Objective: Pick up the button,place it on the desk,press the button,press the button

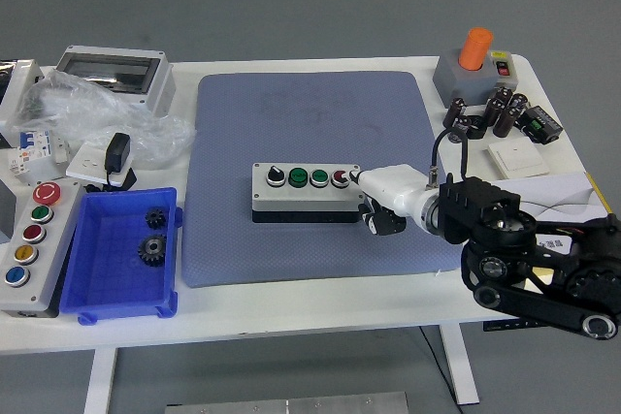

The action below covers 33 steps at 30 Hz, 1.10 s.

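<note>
The grey button box (291, 196) lies flat in the middle of the blue mat (310, 104). It carries a black knob, two green buttons and a red button (340, 178) in a row. My right hand (367, 199), white-shelled on a black arm, reaches in from the right to the box's right end. One fingertip (355, 179) rests on the edge of the red button, partly covering it. The other fingers curl dark below it against the box's end and hold nothing. My left arm is out of the picture.
A blue bin (97, 283) with two black gears (151, 249) sits front left, beside a grey panel of coloured buttons (29, 244). Back left hold a clear-lid enclosure (112, 75) and a plastic bag. An orange-topped switch box (473, 70), capacitors (505, 113) and a white plate (514, 157) are at the right.
</note>
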### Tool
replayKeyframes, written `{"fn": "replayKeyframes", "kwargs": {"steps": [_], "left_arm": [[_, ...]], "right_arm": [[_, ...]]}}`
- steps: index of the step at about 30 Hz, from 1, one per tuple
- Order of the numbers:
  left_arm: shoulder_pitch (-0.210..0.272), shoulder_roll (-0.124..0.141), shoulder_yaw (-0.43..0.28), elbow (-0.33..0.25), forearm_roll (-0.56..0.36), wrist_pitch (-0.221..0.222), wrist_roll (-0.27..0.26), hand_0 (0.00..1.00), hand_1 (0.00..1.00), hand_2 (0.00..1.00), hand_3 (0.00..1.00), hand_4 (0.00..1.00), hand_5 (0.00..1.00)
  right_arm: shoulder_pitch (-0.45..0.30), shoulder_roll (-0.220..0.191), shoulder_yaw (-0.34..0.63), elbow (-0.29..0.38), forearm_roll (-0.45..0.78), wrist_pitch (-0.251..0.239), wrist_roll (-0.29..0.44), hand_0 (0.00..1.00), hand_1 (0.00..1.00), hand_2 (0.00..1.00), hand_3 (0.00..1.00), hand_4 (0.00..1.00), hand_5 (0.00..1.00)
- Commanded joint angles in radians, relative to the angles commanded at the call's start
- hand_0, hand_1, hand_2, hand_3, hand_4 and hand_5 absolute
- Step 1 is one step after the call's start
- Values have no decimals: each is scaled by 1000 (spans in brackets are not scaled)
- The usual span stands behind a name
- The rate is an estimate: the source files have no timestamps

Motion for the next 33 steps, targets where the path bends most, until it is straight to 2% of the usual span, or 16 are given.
{"fn": "replayKeyframes", "kwargs": {"steps": [4,9,11,13,15,17,21,22,27,28,33], "left_arm": [[0,-2,-4,-1,4,0,-1,653,689,634,641,752,401],[0,-5,3,-1,0,0,1,653,689,634,641,752,401],[0,-4,9,-1,-4,-1,2,653,689,634,641,750,397],[0,-2,12,-1,-4,-2,2,653,689,634,641,750,397],[-1,0,16,-1,-4,-3,2,653,689,634,641,750,397],[-2,2,21,-1,-5,-4,3,653,688,634,640,749,398],[-9,10,32,0,-10,-4,2,653,688,634,640,749,398],[-12,13,34,0,-11,-4,2,654,690,633,640,751,396],[-31,26,31,-1,-5,1,2,654,690,633,640,751,396],[-33,27,31,-1,-4,3,2,654,690,633,640,750,391],[-40,32,18,-2,7,12,6,654,690,633,640,750,391]], "right_arm": [[-2,-4,6,4,0,-2,1,242,338,223,913,264,5],[-27,-45,87,72,-3,-25,15,242,338,223,913,264,5],[-54,-66,134,109,8,-22,29,238,334,223,909,269,5],[-99,-82,197,149,37,5,47,238,334,223,909,269,5],[-142,-85,263,149,52,23,65,238,334,223,909,269,5],[-190,-77,335,149,65,5,105,223,334,231,883,279,37],[-288,-72,485,149,115,-94,212,223,334,231,883,279,37],[-310,-74,521,149,133,-121,241,205,398,443,845,625,290],[-444,-80,710,118,251,-281,413,205,398,443,845,625,290],[-470,-77,746,103,277,-309,448,504,518,588,756,705,371],[-606,-42,953,-3,451,-441,651,504,518,588,756,705,371]]}}
